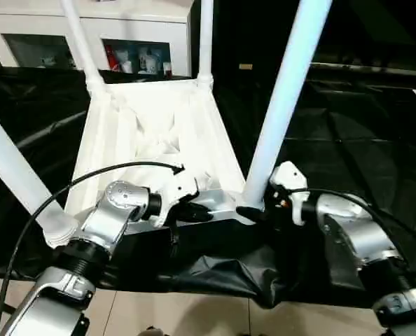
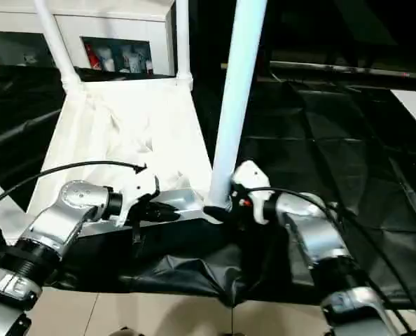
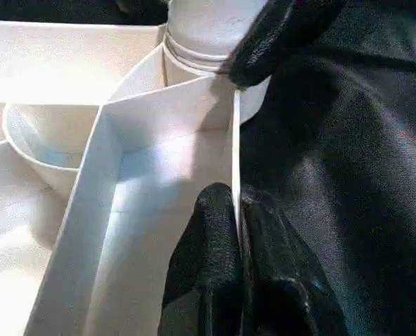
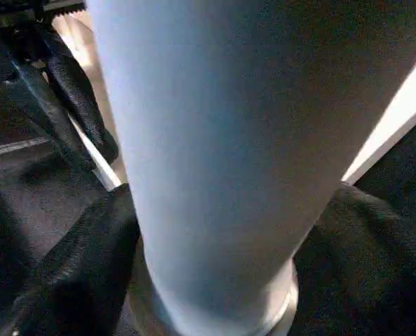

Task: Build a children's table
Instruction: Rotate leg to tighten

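1. The white plastic rectangular table top [image 1: 159,133] lies upside down, ribbed underside up, on a black-sheeted worktop [image 1: 362,140], its near edge close to the worktop's front.
2. Count of long white tapered tube legs: four, all standing up out of the corner sockets. Near right leg [image 1: 281,105], near left leg [image 1: 12,171], far left leg [image 1: 78,38], far right leg [image 1: 206,38].
3. Left pincer [image 1: 194,208] is pressed together on the thin near rim of the top; in the left wrist view its black fingers [image 3: 215,273] pinch that edge from both sides.
4. Right pincer [image 2: 218,210] sits at the foot of the near right leg, fingers spread wide around it. In the right wrist view the leg stands between the fingers, but I can't tell if they actually squeeze it.
5. What could go wrong, my guess: if that leg isn't fully seated, a sideways push from the right pincer could tilt it in its socket or pop it out. The thin rim could also slip from the left pincer, and the top would slide on the slick sheet towards the front edge.
6. Further out: one white glass-door cabinet [image 1: 89,31] behind the worktop, pale tiled floor [image 1: 194,315] in front.
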You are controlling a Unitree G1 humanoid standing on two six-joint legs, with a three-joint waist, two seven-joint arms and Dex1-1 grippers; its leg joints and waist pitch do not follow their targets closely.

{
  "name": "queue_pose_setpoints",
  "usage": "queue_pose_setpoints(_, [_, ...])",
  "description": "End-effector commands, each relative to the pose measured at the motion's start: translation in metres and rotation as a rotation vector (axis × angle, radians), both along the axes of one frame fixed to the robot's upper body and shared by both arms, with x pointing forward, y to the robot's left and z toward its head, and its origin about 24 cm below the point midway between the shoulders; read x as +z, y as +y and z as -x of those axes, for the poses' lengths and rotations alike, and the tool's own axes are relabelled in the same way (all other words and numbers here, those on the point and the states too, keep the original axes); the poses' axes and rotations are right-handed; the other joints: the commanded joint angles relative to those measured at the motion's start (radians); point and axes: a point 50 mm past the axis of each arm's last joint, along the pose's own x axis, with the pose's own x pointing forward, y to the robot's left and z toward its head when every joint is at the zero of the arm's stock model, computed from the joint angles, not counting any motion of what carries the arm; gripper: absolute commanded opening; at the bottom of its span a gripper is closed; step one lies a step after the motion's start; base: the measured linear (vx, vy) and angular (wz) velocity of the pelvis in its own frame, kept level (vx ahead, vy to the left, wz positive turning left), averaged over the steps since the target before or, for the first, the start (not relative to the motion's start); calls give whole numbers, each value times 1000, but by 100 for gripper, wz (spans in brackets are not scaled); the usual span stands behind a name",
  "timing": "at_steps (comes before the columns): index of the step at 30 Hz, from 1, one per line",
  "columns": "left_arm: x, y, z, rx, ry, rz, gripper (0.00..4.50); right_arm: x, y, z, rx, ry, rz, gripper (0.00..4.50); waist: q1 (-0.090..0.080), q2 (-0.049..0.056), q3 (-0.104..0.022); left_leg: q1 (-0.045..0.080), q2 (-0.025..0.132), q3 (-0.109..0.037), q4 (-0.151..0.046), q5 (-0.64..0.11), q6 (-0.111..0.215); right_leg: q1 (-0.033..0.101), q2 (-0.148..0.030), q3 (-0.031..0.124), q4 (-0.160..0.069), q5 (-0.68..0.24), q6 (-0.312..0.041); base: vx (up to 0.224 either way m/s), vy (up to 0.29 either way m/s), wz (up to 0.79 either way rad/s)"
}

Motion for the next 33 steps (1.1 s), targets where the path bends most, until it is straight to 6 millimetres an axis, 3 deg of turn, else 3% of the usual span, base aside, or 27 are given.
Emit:
queue_pose_setpoints(1, [9,-13,4,-83,-12,63,0,3,-4,-3,-15,-2,-22,361,-1,-17,-71,4,22,2,-65,-170,76,63,-53,48,-53,-268,-190,0,0,0])
queue_pose_setpoints(14, [5,-11,5,-76,2,44,0,-7,-8,-1,-43,14,-3,275,-3,-11,-73,4,21,2,-63,-180,70,65,-51,47,-53,-253,-199,0,0,0])
queue_pose_setpoints(17, [2,-11,2,-37,-4,34,0,-11,-8,-4,-146,17,-67,271,-4,-10,-72,3,21,1,-64,-180,68,65,-52,47,-53,-251,-202,0,0,0])
queue_pose_setpoints(18, [-2,-13,-6,66,-20,20,0,-18,-5,-8,-297,33,-139,270,-11,-3,-69,4,19,2,-65,-200,56,60,-50,47,-59,-275,-199,0,0,0])
queue_pose_setpoints(20, [-2,-13,-7,71,-21,19,0,-18,-5,-8,-302,33,-141,270,-12,-7,-70,5,17,-2,-67,-225,33,65,-53,44,-65,-344,-174,0,0,0])
queue_pose_setpoints(22, [-4,-17,-11,117,-27,28,0,-24,-2,-8,-361,47,-151,269,-14,-6,-68,9,17,-1,-67,-243,33,61,-52,45,-71,-373,-161,0,0,0])
queue_pose_setpoints(25, [-7,-38,-26,277,-51,15,0,-40,12,-14,-653,89,-149,268,-19,-8,-62,12,9,2,-66,-261,24,54,-49,43,-84,-460,-127,0,0,0])
queue_pose_setpoints(26, [-6,-47,-34,366,-53,14,0,-44,18,-18,-782,93,-120,268,-23,-7,-59,19,7,1,-66,-280,8,46,-47,41,-91,-514,-109,0,0,0])
queue_pose_setpoints(27, [-6,-47,-34,366,-53,14,0,-44,18,-18,-782,93,-120,268,-25,-7,-58,28,2,-1,-62,-314,-3,43,-47,32,-101,-587,-87,0,0,0])
queue_pose_setpoints(29, [-3,-56,-43,473,-64,22,0,-44,29,-24,-895,100,-101,267,-28,-3,-58,24,0,-4,-61,-322,3,43,-51,30,-108,-619,-68,0,0,0])
queue_pose_setpoints(30, [-1,-60,-47,514,-72,23,0,-42,37,-27,-931,98,-98,267,-31,-2,-60,33,-2,-6,-59,-345,7,40,-46,20,-117,-633,-47,0,0,0])
queue_pose_setpoints(32, [1,-64,-50,540,-80,21,0,-38,49,-31,-932,80,-95,267,-37,4,-61,32,-1,-8,-63,-362,17,44,-45,13,-124,-613,-42,0,0,0])
queue_pose_setpoints(33, [2,-66,-50,540,-84,21,0,-35,56,-32,-912,71,-104,267,-42,0,-62,25,-1,-10,-66,-367,22,48,-44,11,-122,-594,-44,0,0,0])
